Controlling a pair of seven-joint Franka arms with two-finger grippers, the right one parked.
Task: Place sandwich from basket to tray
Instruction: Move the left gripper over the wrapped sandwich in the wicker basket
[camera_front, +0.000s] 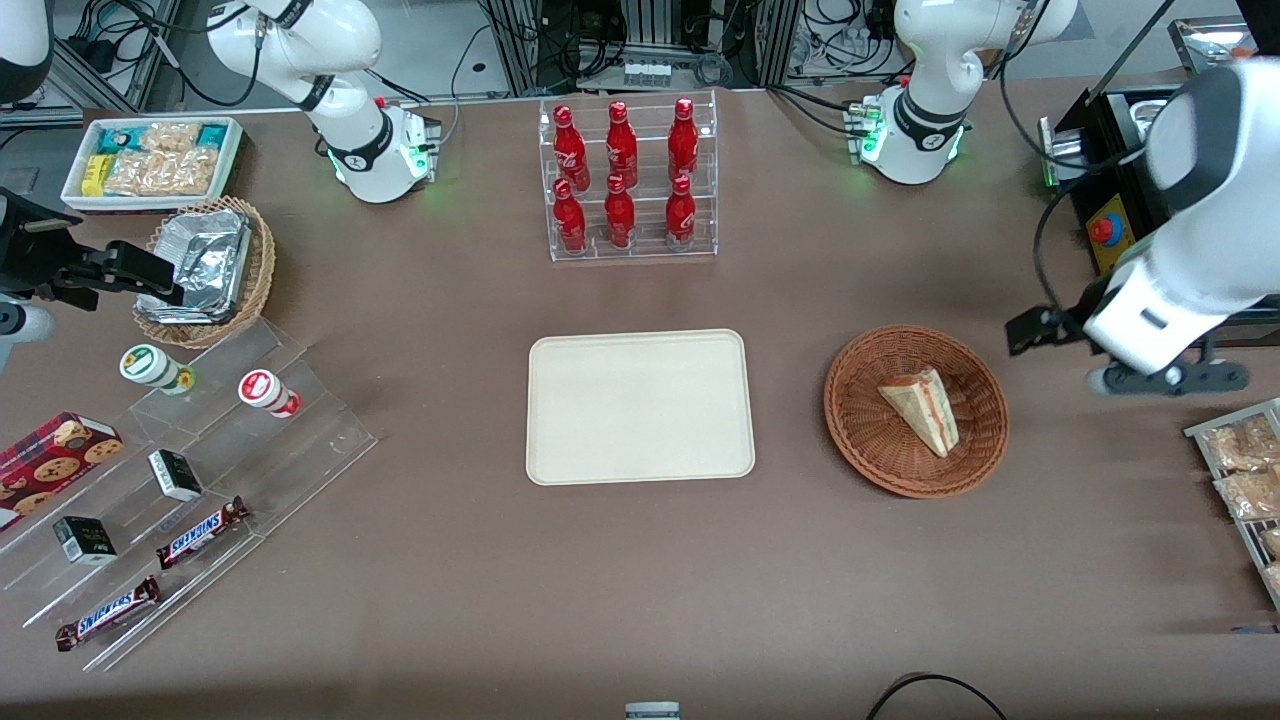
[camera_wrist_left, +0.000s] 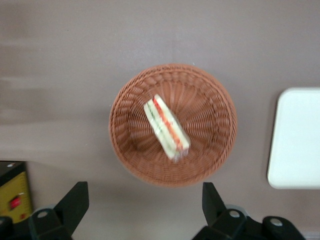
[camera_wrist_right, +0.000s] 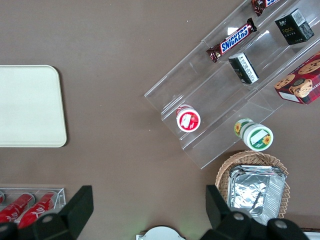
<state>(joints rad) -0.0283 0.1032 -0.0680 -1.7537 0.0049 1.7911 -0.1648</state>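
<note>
We are looking down on a wide table (camera_front: 450, 560) covered in a matte brown surface. Near its middle we are seeing the tray (camera_front: 640, 407), a flat cream rectangle with rounded corners and a low raised rim, lying bare. Farther from the front camera than the tray, a clear acrylic rack (camera_front: 633, 180) is holding six glossy red bottles in two rows. Beside the tray, toward the working arm's end of the table, the basket (camera_front: 858, 420) is sitting apart from it: round, shallow, woven of reddish-brown wicker in tight concentric rings. Inside the basket we are seeing the sandwich (camera_front: 923, 408), a small triangular wedge of pale beige bread lying on its side, with red-orange and green filling showing as stripes along its cut edge; in the left wrist view the sandwich (camera_wrist_left: 166, 128) is lying across the basket's (camera_wrist_left: 215, 100) woven floor. The left arm's gripper (camera_wrist_left: 144, 207) is hovering above the table just beside the basket, farther toward the working arm's end, and is touching nothing. Its two dark, wedge-shaped fingers (camera_wrist_left: 74, 202) are spread wide apart, with nothing between them, and the basket is showing in the gap.
</note>
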